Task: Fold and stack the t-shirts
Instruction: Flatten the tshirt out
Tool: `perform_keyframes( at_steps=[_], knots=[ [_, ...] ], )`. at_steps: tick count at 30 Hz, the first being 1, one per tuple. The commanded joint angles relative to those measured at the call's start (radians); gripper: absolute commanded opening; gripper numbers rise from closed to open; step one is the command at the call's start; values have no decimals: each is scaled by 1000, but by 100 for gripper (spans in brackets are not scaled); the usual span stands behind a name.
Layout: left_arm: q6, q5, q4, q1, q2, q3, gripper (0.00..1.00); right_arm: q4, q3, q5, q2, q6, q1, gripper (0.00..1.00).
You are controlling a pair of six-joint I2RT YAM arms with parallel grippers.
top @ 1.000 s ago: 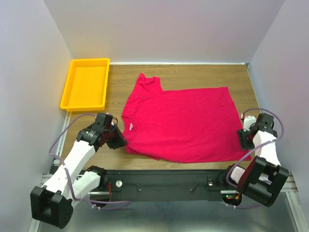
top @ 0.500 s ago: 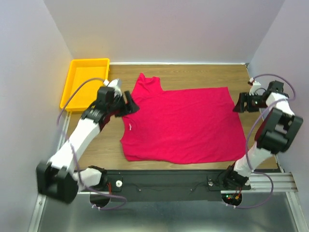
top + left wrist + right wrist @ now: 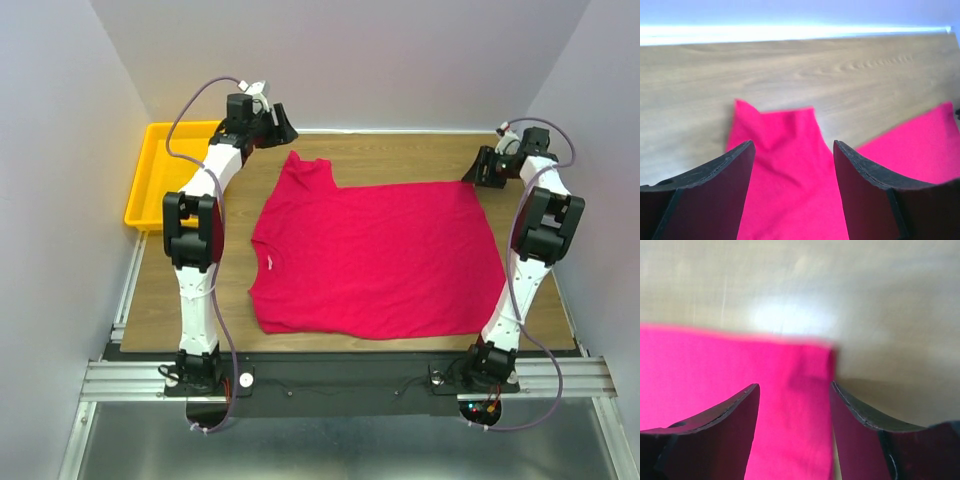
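Robot lab cell — blank walls [image 3: 360,60] (wooden table [image 3: 400,150]).

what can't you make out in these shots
- Crimson-red short-sleeved t-shirt, left wrist view: the left jaws and the bottom edge cut off most of it.
- Same shirt, right wrist view: blurred; whether the right jaws touch its corner is unclear.
- Small white neck label, top view: too small to read.
- Yellow plastic tray, top view: left arm covers its far right corner.

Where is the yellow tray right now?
From the top view, the yellow tray sits at the far left, just left of the left gripper and the red t-shirt.
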Motion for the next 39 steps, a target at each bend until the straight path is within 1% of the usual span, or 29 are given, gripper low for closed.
perform_keyframes(
  at_steps=[1,3,4,7,8,11,14,17,20,25,31,36,37,39],
  knots=[
    [-52,123,5,43,115,183,75,77,184,81,87,154,-1,63],
    [-66,154,0,52,166,263,75,77,241,96,114,163,5,63],
    [-72,167,-6,54,210,284,75,75,253,114,137,165,8,62],
    [-75,192,-6,57,260,327,75,75,264,115,156,165,10,62],
    [-75,207,2,58,273,330,75,75,259,108,160,165,11,61],
    [-75,218,11,58,281,327,75,74,218,75,153,165,17,55],
    [-80,238,19,60,287,317,75,74,166,59,138,145,30,52],
    [-81,244,28,61,286,309,75,74,126,62,119,140,39,49],
    [-88,247,37,63,283,300,75,75,104,75,107,140,39,48],
    [-92,252,45,67,290,294,75,74,72,91,90,137,39,42],
    [-88,276,46,67,303,288,75,74,61,99,81,142,39,32],
    [-88,279,46,67,318,286,75,75,61,104,84,145,37,20],
    [-89,272,45,67,324,287,75,75,63,105,85,148,39,16],
    [-89,258,45,67,332,291,75,77,61,104,84,148,37,12]
  ],
)
